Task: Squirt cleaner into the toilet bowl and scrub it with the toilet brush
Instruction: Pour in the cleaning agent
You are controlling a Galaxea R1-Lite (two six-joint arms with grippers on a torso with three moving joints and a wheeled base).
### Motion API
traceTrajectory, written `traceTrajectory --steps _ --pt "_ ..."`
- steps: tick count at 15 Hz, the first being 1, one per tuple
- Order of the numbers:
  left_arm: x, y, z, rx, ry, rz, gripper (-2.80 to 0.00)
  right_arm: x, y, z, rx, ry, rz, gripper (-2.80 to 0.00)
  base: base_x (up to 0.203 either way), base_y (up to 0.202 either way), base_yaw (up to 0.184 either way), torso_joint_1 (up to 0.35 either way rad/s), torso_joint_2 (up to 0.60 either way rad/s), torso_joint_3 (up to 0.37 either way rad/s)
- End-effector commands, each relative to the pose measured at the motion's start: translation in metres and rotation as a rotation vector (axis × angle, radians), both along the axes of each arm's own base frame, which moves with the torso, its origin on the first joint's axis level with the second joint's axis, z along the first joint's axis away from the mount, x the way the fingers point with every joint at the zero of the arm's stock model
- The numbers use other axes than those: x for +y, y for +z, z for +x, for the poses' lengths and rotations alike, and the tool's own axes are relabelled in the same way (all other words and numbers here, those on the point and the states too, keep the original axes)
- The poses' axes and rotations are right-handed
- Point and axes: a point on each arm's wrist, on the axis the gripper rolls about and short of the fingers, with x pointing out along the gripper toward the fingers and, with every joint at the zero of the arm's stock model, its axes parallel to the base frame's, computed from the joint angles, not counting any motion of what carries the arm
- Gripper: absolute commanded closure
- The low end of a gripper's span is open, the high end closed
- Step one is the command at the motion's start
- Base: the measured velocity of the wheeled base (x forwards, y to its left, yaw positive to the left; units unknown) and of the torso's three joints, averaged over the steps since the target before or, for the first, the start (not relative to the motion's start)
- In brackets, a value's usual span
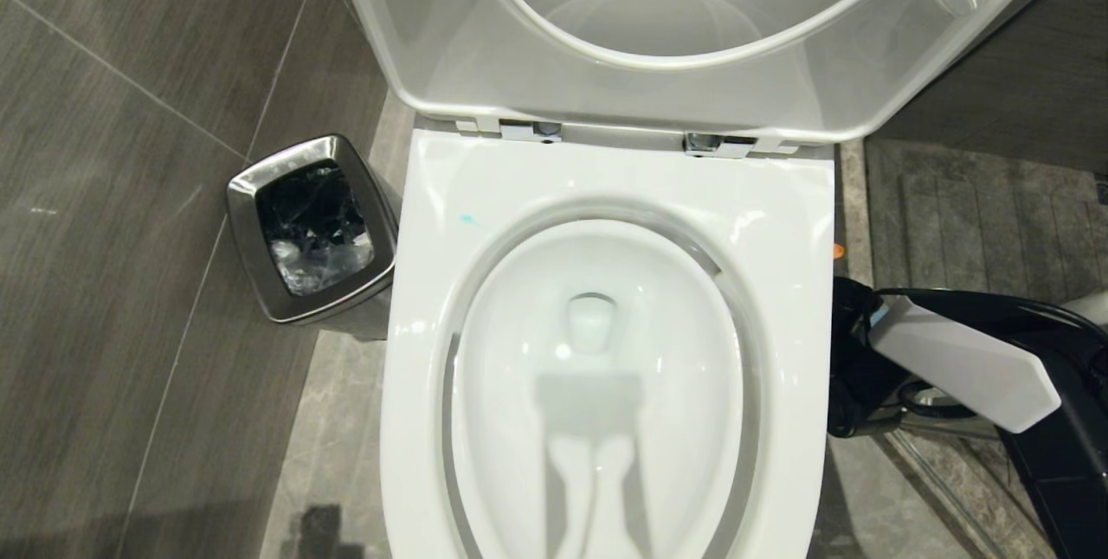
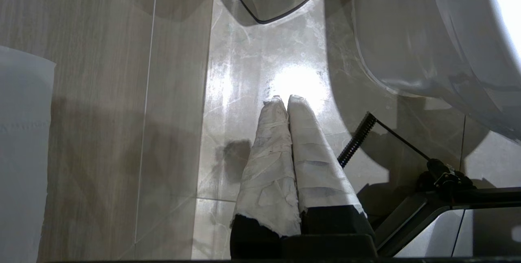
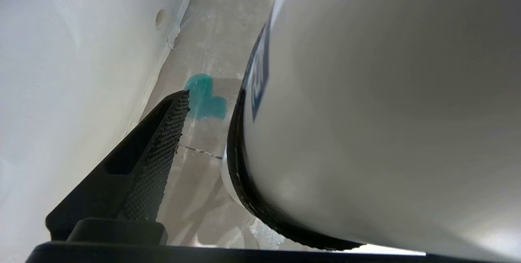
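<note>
A steel bin point(image 1: 312, 230) is seen on the floor at the left, just beside the toilet bowl point(image 1: 433, 299), whose seat and lid point(image 1: 606, 83) are raised at the far side. A small teal spot of cleaner point(image 1: 468, 219) is seen on the rim's far left. The left gripper point(image 2: 285, 99) is held clenched and empty above the floor. The right gripper point(image 3: 211, 124) is spread wide beside the bowl's right side, with a large white object point(image 3: 386, 112) close against it; whether it is grasped cannot be told.

The right arm point(image 1: 961, 360) has a white, flat-sided, angular shell over black joints, with a thin black cable looping above it. The left gripper point(image 2: 285, 100) has two long tapered fingers point(image 2: 268, 165) wrapped in wrinkled white tape on black bases. The right gripper's one visible finger point(image 3: 158, 153) is black, wedge-shaped, hollowed, with a knurled pad face.
</note>
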Motion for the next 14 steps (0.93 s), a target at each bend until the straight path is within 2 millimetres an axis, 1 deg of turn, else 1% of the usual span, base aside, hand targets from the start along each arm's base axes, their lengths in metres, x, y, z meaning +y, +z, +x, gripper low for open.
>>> traceTrajectory --steps 1,6,7,11,14 --pt "0.0000 0.0000 -0.0001 0.000 0.000 0.000 0.00 0.0009 -0.0012 0.0016 -0.011 0.001 0.000 -2.80 0.000 0.000 0.000 0.000 0.00 0.000" --pt "0.0000 0.0000 -0.0001 0.000 0.000 0.000 0.00 0.0009 -0.0041 0.0017 -0.005 -0.001 -0.005 -2.80 0.000 0.000 0.000 0.000 0.00 0.000" --pt "0.0000 0.0000 -0.0001 0.000 0.000 0.000 0.00 0.0009 -0.0049 0.0016 -0.002 -0.002 -0.005 0.00 0.000 0.000 0.000 0.000 0.00 0.000" --pt "0.0000 0.0000 -0.0001 0.000 0.000 0.000 0.00 0.0008 -0.0057 0.0022 -0.003 -0.010 -0.004 0.00 0.000 0.000 0.000 0.000 0.00 0.000" --pt "0.0000 0.0000 -0.0001 0.000 0.000 0.000 0.00 0.0011 0.0010 0.0062 -0.033 -0.014 -0.001 0.00 0.000 0.000 0.000 0.000 0.00 0.000"
